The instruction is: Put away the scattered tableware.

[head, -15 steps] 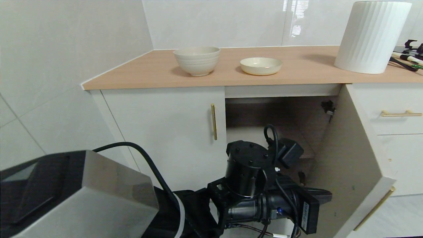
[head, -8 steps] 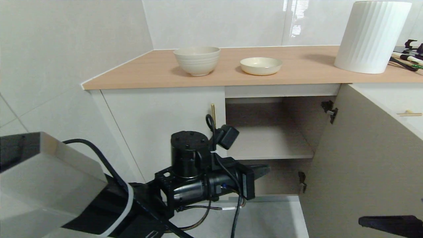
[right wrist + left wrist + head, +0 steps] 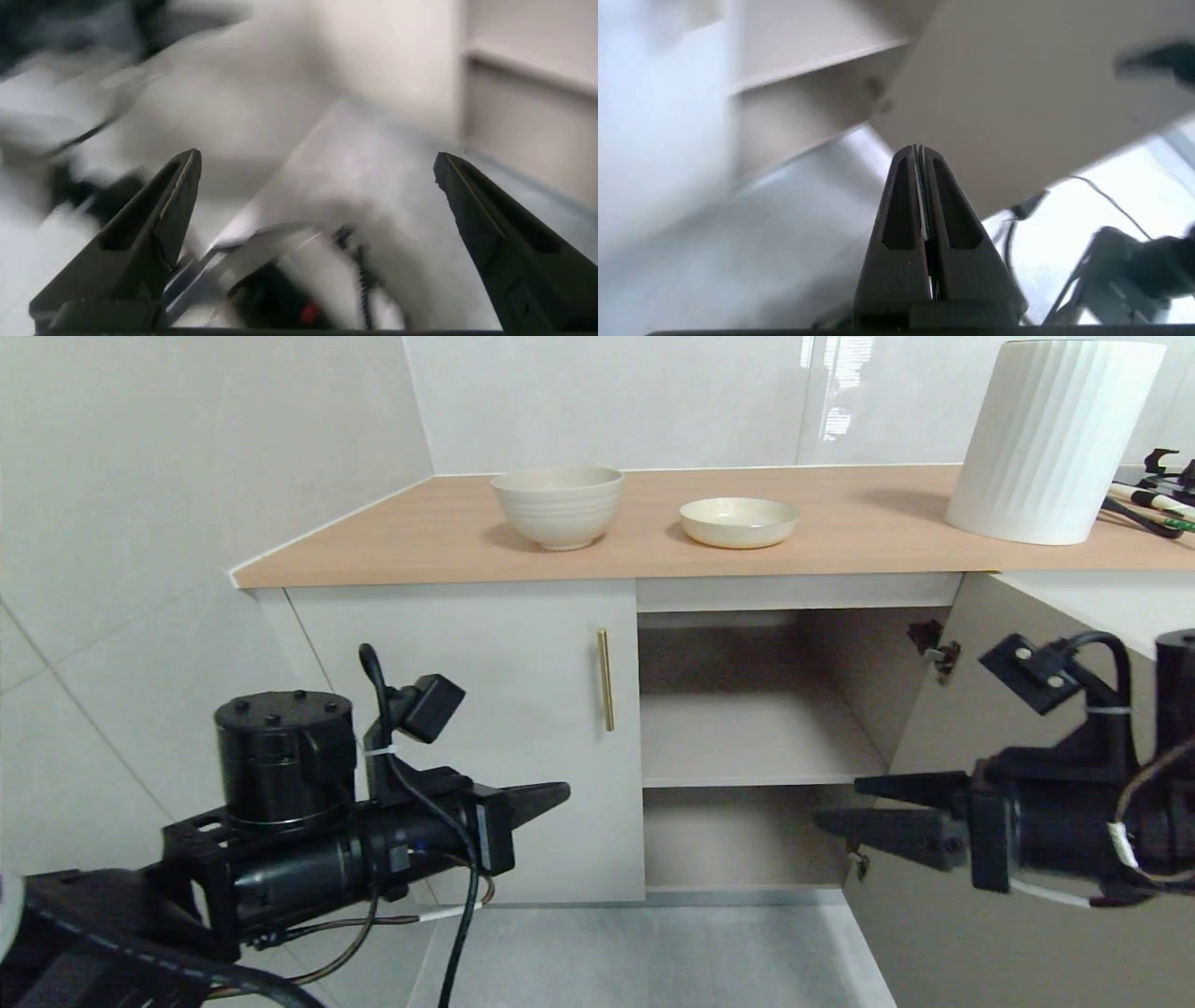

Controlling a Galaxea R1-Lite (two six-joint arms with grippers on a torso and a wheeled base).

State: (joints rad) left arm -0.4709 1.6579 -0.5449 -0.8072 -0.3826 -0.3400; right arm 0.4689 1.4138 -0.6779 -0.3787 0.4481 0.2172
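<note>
Tableware is seen in two pieces on the wooden countertop [image 3: 420, 543]: a deep ribbed bowl [image 3: 557, 506] and, well apart from it on the robot's right, a shallow dish [image 3: 738, 522]. Both are set back from the counter's front edge, and neither is touched by a gripper.

The left gripper [image 3: 558, 791] is held well below the counter, in front of the closed cabinet door [image 3: 467, 709] and lower than its brass handle [image 3: 604, 679]. Its jaws are pressed together with nothing between them, which the left wrist view confirms. The right gripper [image 3: 837, 803] is held at a similar height on the other side, with jaws spread wide and empty, just beside the inner face of the swung-open door [image 3: 943, 943].

Between the two grippers the cabinet is open; a bare shelf [image 3: 747, 737] is seen inside, with a lower compartment beneath it. The dish stands above that opening, the bowl above the closed door. Further right on the counter stand a tall white ribbed container [image 3: 1055, 439] and some pens [image 3: 1153, 502].
</note>
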